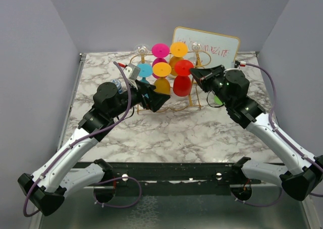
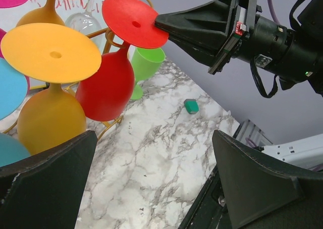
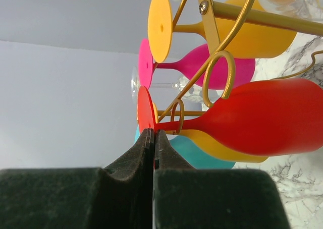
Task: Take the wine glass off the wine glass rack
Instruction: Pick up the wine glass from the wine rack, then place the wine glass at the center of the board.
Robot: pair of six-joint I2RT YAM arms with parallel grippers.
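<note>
At the upper centre of the top view, the wine glass rack [image 1: 198,57] stands on the marble table [image 1: 151,138] in front of the whiteboard [image 1: 212,45], hung with coloured glasses, bowls down. The red wine glass [image 1: 182,86] hangs on the rack's right side, its stem through a gold loop. The right gripper [image 1: 194,73] reaches in from the right, jaws pressed together on the rim of that glass's round foot. Its own camera shows the red disc's edge nipped between the fingertips [image 3: 136,158]. The left gripper [image 1: 155,101] sits at the rack's left front, jaws spread wide, holding nothing. A green glass [image 2: 146,62] shows to the right of the red one.
</note>
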